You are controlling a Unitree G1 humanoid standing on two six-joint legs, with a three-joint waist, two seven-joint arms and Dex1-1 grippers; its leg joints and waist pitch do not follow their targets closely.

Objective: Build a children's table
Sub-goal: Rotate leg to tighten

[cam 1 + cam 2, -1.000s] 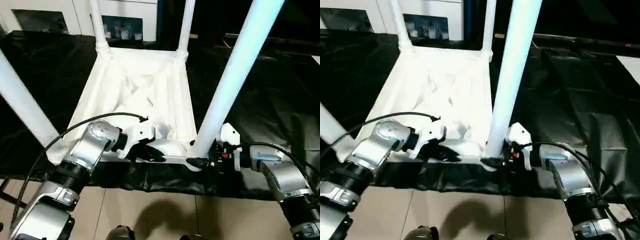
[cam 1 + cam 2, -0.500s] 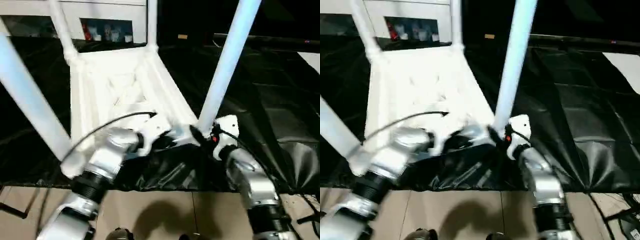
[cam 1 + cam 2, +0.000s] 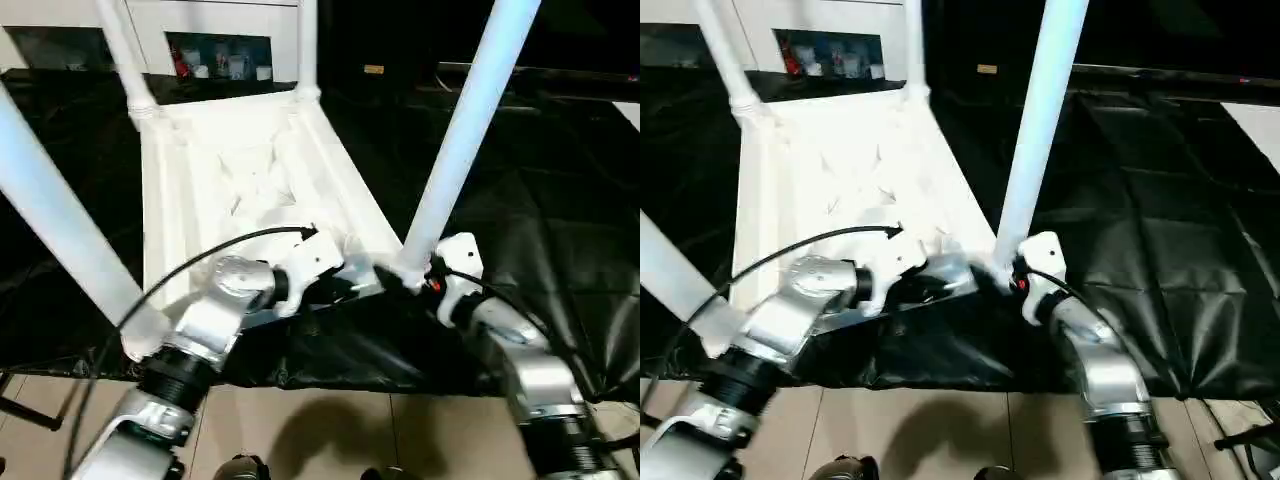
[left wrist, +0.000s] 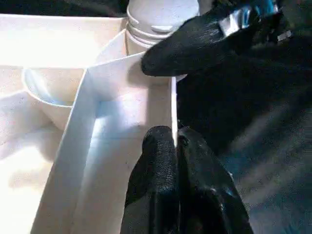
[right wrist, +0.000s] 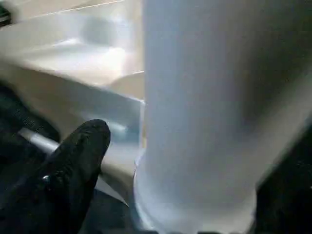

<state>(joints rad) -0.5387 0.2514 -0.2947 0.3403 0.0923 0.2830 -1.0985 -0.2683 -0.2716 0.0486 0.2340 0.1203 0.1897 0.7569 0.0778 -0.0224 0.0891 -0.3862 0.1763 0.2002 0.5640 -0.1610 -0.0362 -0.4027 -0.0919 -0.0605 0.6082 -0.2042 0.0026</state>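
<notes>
Left eye view: the white plastic children's table (image 3: 250,180) lies upside down on a black-draped counter (image 3: 560,200), four white tapered legs up.

Left wrist view: the left claw (image 4: 174,141), fingers pressed together, pinches the table's thin near edge wall.

Right wrist view: one black finger (image 5: 80,156) of the right claw (image 3: 408,283) rests beside the near-right leg (image 5: 209,107); I cannot tell its spread.

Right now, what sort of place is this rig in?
Probably an indoor lab or test room: a bench draped in black sheeting, a tiled floor beneath, white cabinets behind with a shelf of small items. The upturned white table is the workpiece.
</notes>
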